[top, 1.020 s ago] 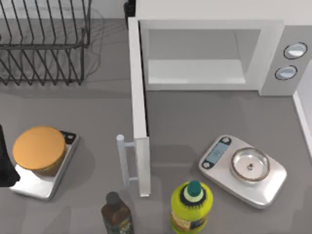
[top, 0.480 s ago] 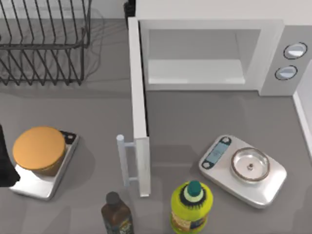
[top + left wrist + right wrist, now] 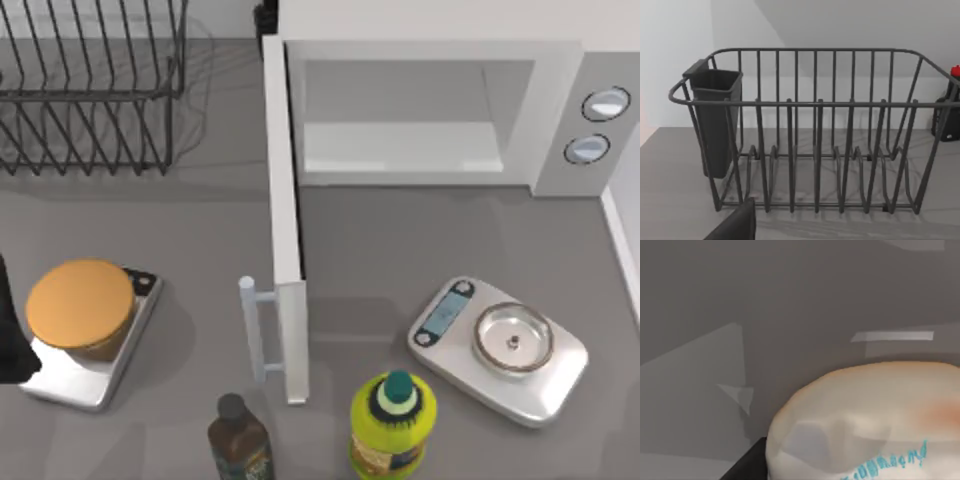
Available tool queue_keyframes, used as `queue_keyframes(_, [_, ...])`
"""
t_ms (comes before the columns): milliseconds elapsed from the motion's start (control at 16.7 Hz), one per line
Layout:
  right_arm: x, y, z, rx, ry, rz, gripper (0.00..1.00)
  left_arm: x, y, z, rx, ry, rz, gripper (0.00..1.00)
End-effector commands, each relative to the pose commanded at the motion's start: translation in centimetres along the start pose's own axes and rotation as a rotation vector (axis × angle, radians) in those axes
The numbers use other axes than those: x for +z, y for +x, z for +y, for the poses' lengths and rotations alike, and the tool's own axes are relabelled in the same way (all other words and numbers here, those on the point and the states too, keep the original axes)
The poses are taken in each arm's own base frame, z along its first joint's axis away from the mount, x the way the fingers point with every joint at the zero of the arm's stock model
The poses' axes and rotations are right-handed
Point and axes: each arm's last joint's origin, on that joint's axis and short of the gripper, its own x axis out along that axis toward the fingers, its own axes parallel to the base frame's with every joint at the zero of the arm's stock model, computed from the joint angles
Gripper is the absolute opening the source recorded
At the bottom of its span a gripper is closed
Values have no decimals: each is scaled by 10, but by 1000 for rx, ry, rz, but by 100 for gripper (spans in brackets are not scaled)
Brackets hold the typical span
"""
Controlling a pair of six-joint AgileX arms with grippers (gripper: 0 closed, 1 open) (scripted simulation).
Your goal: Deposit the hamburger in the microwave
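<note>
One hamburger (image 3: 80, 308) sits on a scale left of the open microwave (image 3: 420, 110); left pincer's state unclear; next comes grasping the hamburger.

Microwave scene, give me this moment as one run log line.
microwave: door open, cavity empty | hamburger: on left scale | left arm: top view's left edge

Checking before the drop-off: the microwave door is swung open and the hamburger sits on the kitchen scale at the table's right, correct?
Not quite. The microwave door is swung open, but the top view shows the hamburger on the kitchen scale at the table's left; the right scale carries nothing.
</note>
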Motion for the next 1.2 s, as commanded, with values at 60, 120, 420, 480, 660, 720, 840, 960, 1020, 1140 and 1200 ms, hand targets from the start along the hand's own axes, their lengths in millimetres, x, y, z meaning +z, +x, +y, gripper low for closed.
queue_keyframes(60, [0,0,0,0,0,0,25,0,0,0,0,0,0,100])
queue_keyframes(120, [0,0,0,0,0,0,17,0,0,0,0,0,0,100])
queue_keyframes(420, [0,0,0,0,0,0,0,0,0,0,0,0,0,100])
queue_keyframes(480, [0,0,0,0,0,0,0,0,0,0,0,0,0,100])
queue_keyframes(660, [0,0,0,0,0,0,0,0,0,0,0,0,0,100])
queue_keyframes(720, [0,0,0,0,0,0,0,0,0,0,0,0,0,100])
queue_keyframes(840, [1,-23,-2,-10,28,13,0,0,0,0,0,0,0,100])
queue_keyframes(960, [0,-31,-5,-12,28,14,0,0,0,0,0,0,0,100])
queue_keyframes(1020, [0,-38,-6,-12,28,14,0,0,0,0,0,0,0,100])
queue_keyframes(1140, [0,-57,-8,-2,26,14,0,0,0,0,0,0,0,100])
queue_keyframes(1200, [0,-68,-8,7,25,13,0,0,0,0,0,0,0,100])
